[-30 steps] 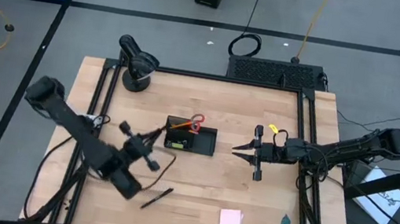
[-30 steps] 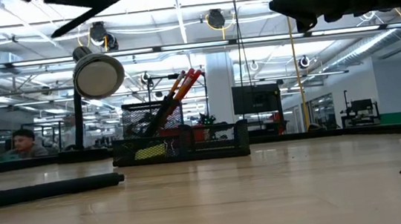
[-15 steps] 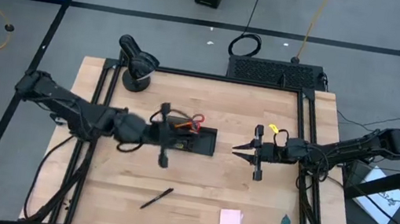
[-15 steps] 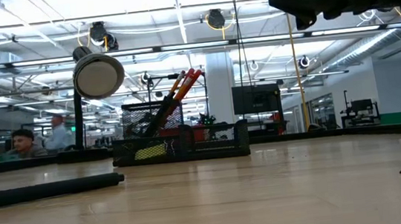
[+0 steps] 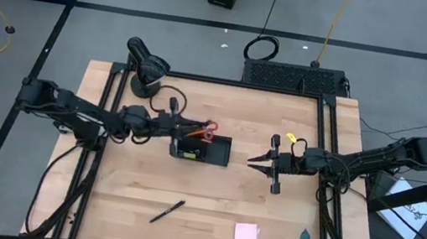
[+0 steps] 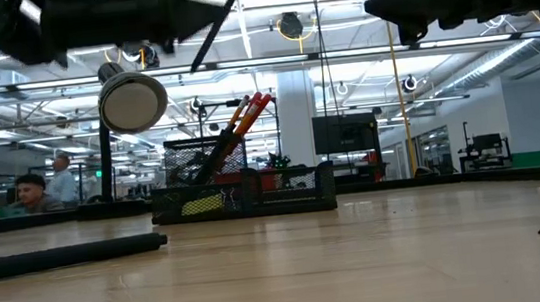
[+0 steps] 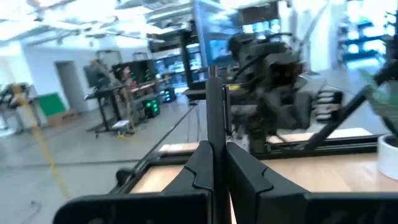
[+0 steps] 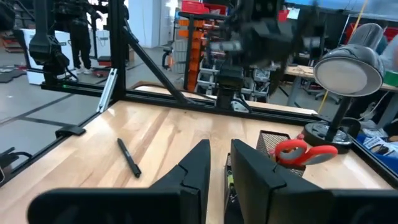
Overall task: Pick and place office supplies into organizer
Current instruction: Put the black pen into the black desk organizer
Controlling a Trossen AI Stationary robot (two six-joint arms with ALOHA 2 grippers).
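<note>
Two arms over the bench [image 5: 210, 195]: left gripper [image 5: 176, 122] stretched level above the organizer [image 5: 202, 148], fingers [image 7: 239, 177] pinched on a thin black pen [image 7: 216, 118] with its lower end sticking out below them; right gripper [image 5: 254, 159] hovering beside the organizer, fingers [image 8: 258, 174] narrowly parted, empty.

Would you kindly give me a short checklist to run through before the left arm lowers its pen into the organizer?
1. Left end effector shut on a pen: ok.
2. Left end effector over the organizer: ok; it hangs at the left end.
3. Pen lined up with a free compartment: cannot tell.
4. Right end effector clear of the organizer: ok; apart, to its right.
5. Supplies left on the table: not ok; a second pen and a sticky-note pad.
</note>
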